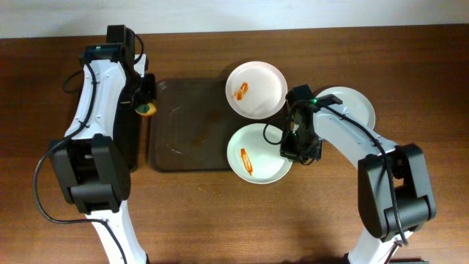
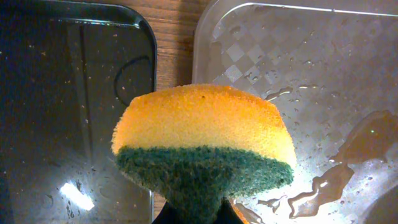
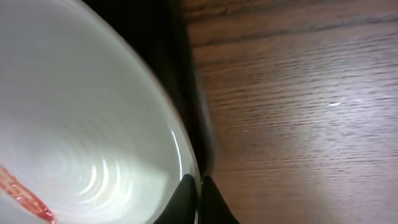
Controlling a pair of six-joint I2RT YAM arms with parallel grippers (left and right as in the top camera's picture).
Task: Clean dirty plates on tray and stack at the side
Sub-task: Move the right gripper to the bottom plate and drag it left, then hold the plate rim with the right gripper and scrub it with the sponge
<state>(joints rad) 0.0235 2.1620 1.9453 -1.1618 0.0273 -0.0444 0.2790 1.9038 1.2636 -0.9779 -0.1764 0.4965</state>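
1. Pinching the right rim of the near smeared plate (image 1: 253, 158), your right gripper (image 3: 198, 190) is clenched on it. The plate overlaps the brown tray's (image 1: 190, 125) near right corner.
2. Expect it to be stiff, glossy and breakable. A thin rim grip may let it tilt or slip, so lift low.
3. Your left gripper (image 2: 194, 214) grasps a soft sponge (image 2: 202, 124) above the tray's left rim.
4. A second smeared plate (image 1: 256, 89) sits at the far right corner, and a clean plate (image 1: 352, 106) lies further right.
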